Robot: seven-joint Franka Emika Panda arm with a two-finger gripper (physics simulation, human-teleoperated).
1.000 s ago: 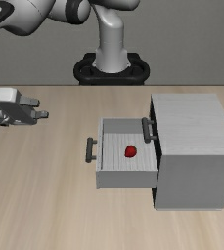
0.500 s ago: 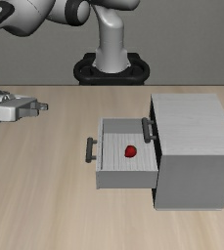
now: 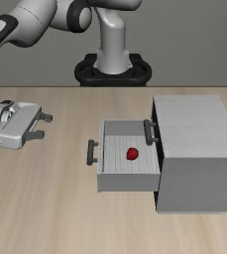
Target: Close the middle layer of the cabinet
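My claw [image 3: 43, 125] is spread wide and holds nothing. It hovers over the surface [image 3: 46, 203], well apart from the cabinet [image 3: 194, 124], on the exterior view's left of it. The cabinet's drawer [image 3: 125, 182] stands pulled out toward my claw, with a small red thing [image 3: 132, 154] inside.

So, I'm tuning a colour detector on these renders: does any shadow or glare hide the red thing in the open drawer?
Exterior view: the light is even and flat, with no glare. The red object stands out plainly against the pale floor of the drawer, with no shadow over it. The near side of the cabinet is a shade darker than its top. Nothing looks blurred or distorted.
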